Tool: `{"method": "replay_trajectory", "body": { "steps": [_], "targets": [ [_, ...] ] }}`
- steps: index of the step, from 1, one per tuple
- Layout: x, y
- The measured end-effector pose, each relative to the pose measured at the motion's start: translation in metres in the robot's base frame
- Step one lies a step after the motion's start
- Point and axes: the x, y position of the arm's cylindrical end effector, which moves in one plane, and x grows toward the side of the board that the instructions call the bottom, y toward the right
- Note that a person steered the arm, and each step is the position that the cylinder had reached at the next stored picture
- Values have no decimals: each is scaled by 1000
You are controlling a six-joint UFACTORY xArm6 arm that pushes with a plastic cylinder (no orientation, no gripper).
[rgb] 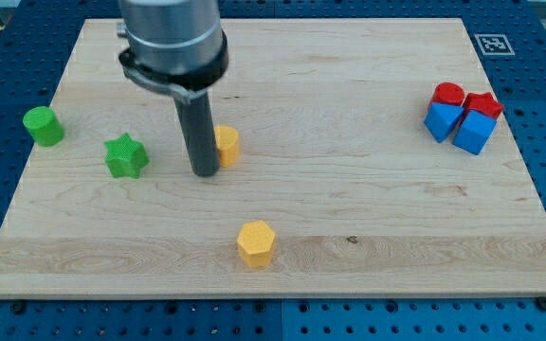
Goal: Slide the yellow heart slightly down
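The yellow heart (227, 144) lies on the wooden board left of centre, partly hidden by my rod. My tip (204, 173) rests on the board right against the heart's left side, slightly below it. A yellow hexagon (255, 243) sits lower down, near the board's bottom middle.
A green star (126, 156) lies left of my tip, and a green cylinder (43, 125) sits near the board's left edge. At the right edge, a red cylinder (448, 94), a red block (483, 104) and two blue blocks (442, 120) (473, 133) cluster together.
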Motion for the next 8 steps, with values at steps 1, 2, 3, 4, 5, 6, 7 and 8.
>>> {"method": "replay_trajectory", "body": {
  "steps": [1, 2, 3, 4, 5, 6, 7, 8],
  "targets": [
    [34, 13],
    [31, 5],
    [12, -8],
    [-10, -18],
    [-41, -20],
    [-71, -20],
    [-90, -17],
    [-86, -16]
  ]
}}
